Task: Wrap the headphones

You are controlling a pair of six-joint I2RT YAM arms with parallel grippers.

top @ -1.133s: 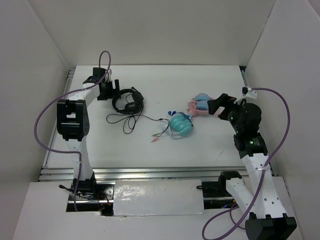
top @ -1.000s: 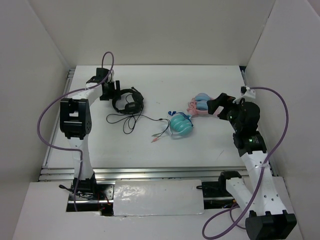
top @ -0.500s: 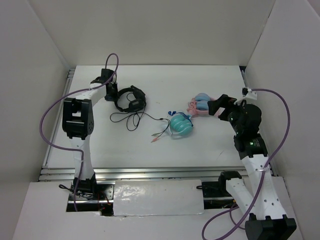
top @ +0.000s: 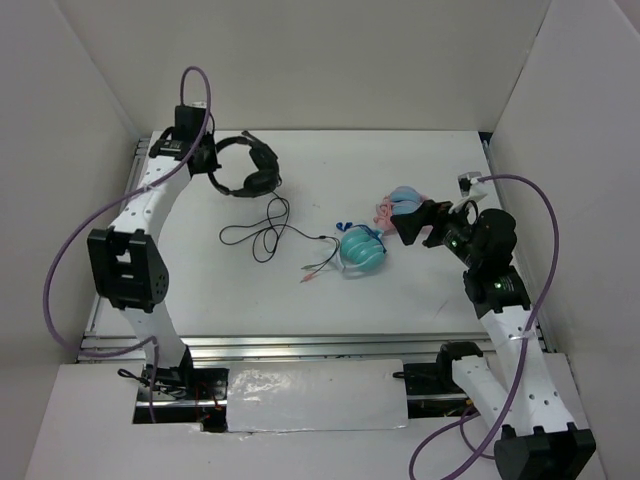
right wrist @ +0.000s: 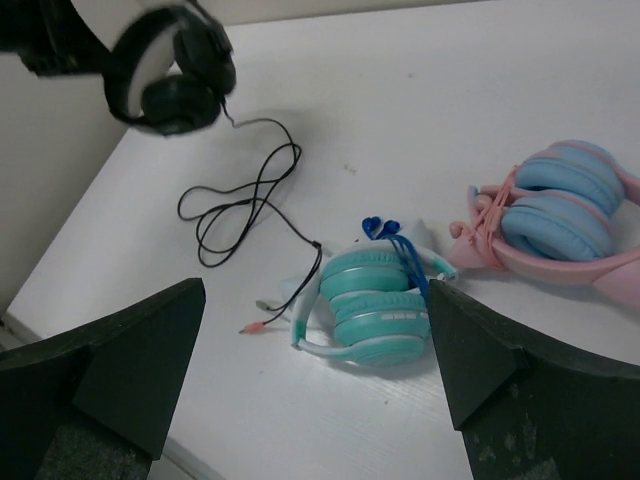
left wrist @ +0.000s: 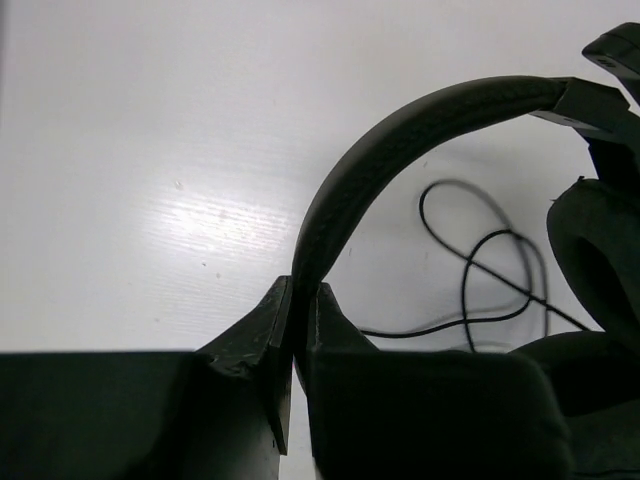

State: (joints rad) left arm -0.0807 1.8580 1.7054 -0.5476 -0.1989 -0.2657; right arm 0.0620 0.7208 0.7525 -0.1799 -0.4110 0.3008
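The black headphones (top: 247, 166) hang lifted above the table's back left, with my left gripper (top: 206, 160) shut on the headband (left wrist: 345, 190). In the left wrist view the band is pinched between both fingers (left wrist: 325, 320), and an earcup (left wrist: 600, 250) shows at the right. The thin black cable (top: 262, 226) trails down in loops on the table, and its plugs (top: 311, 275) lie near the teal headphones. My right gripper (top: 416, 223) hovers open over the right side. In its view (right wrist: 315, 340) nothing sits between the fingers, and the black headphones (right wrist: 170, 80) appear at the top left.
Teal headphones (top: 361, 249) with a blue cord lie mid-table, also seen in the right wrist view (right wrist: 375, 305). Pink-and-blue headphones (top: 397, 205) lie just behind my right gripper. White walls close in the table on three sides.
My left gripper shut on the headband and raised the black headphones up and back. The cable still lies in loops in front of them. The right gripper drifted slightly left.
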